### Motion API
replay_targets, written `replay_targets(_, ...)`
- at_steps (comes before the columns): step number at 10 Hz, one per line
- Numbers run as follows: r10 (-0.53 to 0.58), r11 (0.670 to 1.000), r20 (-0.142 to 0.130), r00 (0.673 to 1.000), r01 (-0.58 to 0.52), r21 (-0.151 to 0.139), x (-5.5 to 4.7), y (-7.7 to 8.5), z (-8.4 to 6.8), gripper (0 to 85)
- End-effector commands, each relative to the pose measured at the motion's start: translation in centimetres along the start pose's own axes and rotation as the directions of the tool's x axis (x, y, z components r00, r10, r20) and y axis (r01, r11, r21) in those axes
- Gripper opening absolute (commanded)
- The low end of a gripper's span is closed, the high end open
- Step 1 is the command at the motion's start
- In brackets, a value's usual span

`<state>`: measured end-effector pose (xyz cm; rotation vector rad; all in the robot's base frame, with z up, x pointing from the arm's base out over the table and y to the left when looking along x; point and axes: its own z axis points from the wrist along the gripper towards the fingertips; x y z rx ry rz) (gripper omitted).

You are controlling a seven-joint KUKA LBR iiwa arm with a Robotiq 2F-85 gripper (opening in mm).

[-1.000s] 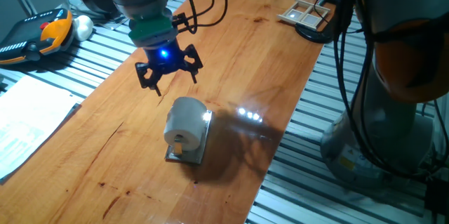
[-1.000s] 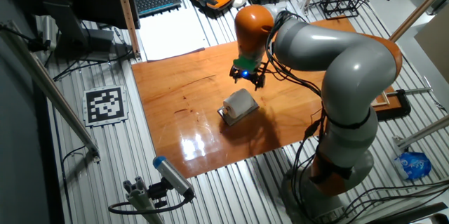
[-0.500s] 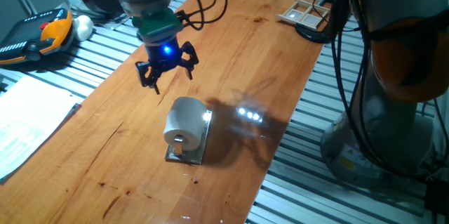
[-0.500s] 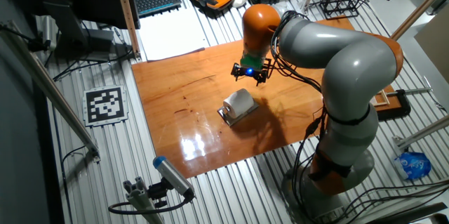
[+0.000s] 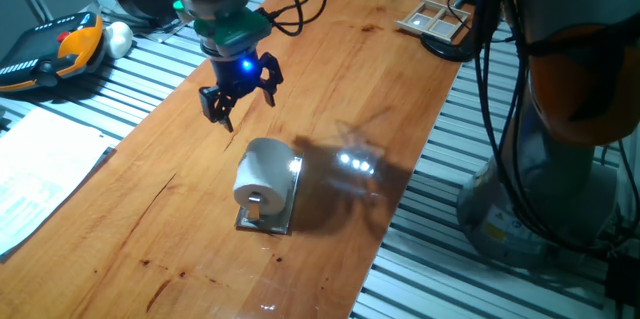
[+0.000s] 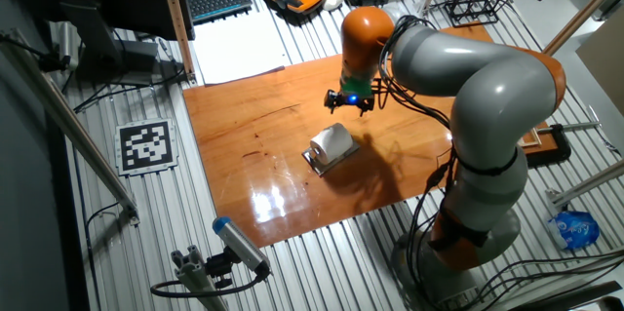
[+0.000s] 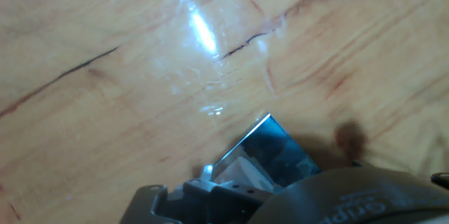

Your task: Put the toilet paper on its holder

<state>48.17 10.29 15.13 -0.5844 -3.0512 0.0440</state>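
**Roll sits on the peg, gripper is clear above it**

From my station I see the roll (image 5: pixel 262 175) on the holder (image 5: pixel 281 202), near the middle of the wooden table (image 5: pixel 380 79). In one fixed view the peg end shows in the hollow core, and the mirror plate stands behind the roll and under it. The other fixed view shows the same pair as one small white and grey block (image 6: pixel 330 143).

The gripper (image 5: pixel 238 95) hangs in the air beyond the roll, well apart from it. Its fingers are spread and there is nothing between them, so it grips nothing. The blue light on it is on.

In the hand view I see only the bare wood with a glare, and a corner of the holder (image 7: pixel 270 150) at the lower edge. The fingers I cannot make out there.

My judgement: the placing itself looks done, and the step in hand is the retreat. The next move needs little: I would take the arm up and away, and not cross over the roll, because a touch could pull it off the peg
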Motion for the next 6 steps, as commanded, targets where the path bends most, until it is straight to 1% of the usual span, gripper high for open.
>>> replay_targets(1,-0.538,0.843,0.019,0.843,0.538,0.021,0.0,-0.05,-0.04,85.0)
replay_targets(6,-0.54,0.842,0.019,0.842,0.539,0.021,0.13,-0.1,-0.19,85.0)
